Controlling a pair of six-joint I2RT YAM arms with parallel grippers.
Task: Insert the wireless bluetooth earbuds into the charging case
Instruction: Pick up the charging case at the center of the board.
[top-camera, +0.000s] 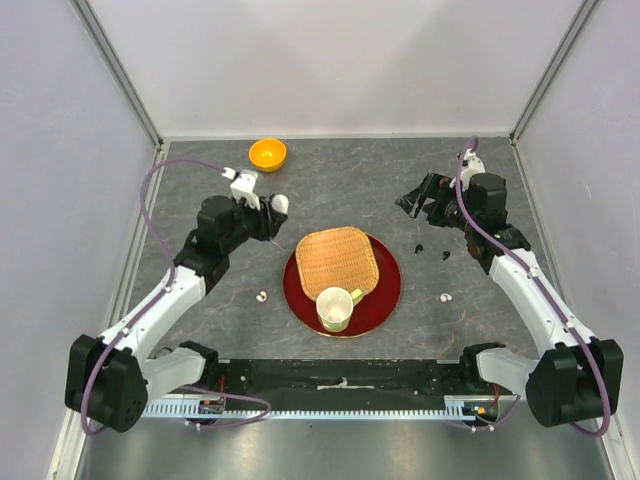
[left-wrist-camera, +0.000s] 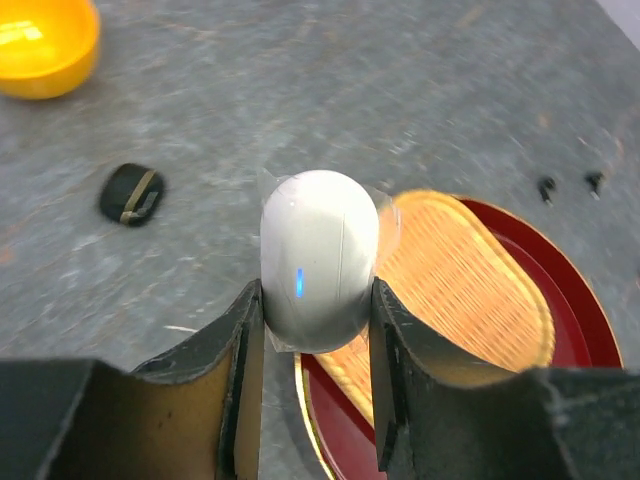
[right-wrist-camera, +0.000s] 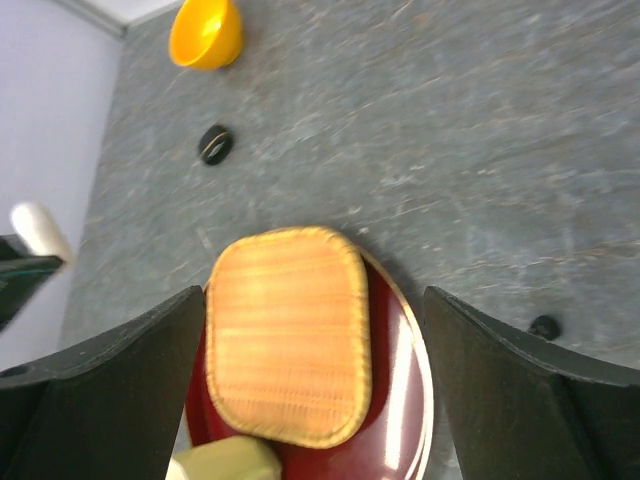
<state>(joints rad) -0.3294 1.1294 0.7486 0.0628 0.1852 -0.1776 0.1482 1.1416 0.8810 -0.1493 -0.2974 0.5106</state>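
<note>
Grey worktop (top-camera: 340, 180) between white walls. White case (left-wrist-camera: 320, 260) is clamped in the left pincer (left-wrist-camera: 318, 290). Right pincer (right-wrist-camera: 312, 300) stands apart; two black buds (top-camera: 419, 247) lie near it, one white bud (top-camera: 446, 297) nearer its base.

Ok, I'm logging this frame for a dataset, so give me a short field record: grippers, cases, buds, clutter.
left gripper: shut on white egg-shaped charging case, lid closed, blue light on
right gripper: open, empty
tiny white earbuds: one left of the round red plate at, one right of it at, both on the grey table
tiny black earbuds: a close pair on the table, right of the plate
small black oval case: on the table near the orange bowl
on plate: woven straw mat, cream cup
</note>
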